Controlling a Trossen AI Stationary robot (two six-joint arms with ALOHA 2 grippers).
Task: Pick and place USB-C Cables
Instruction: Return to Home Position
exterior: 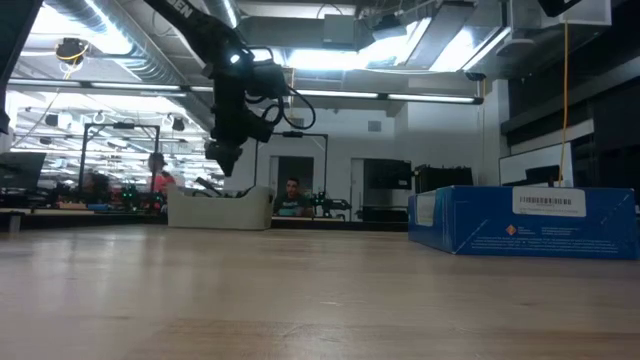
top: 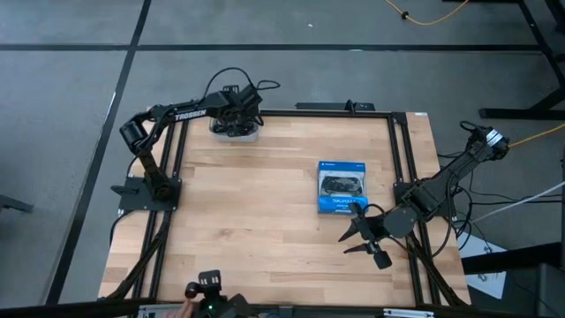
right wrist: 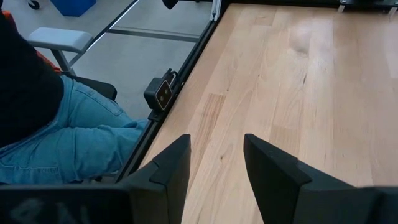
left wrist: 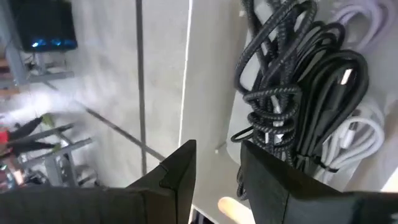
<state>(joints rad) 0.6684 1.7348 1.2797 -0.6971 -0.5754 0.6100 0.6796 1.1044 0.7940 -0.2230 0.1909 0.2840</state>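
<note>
While left tool (left wrist: 217, 155) hangs over grey bin (exterior: 215, 212) at table (top: 247, 221) far edge, fingers parted narrowly, empty, USB-C Cables (left wrist: 298, 81) lie tangled inside bin. Cables light, limp, braided jackets grippy; likely best pinched across bundle middle, not plug ends. Right tool (right wrist: 217, 149) open, empty, above table near blue box (top: 342, 187).

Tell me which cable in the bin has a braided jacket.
The black cable flecked with white; the plain black cable beside it is smooth, and so are the pale cables.
</note>
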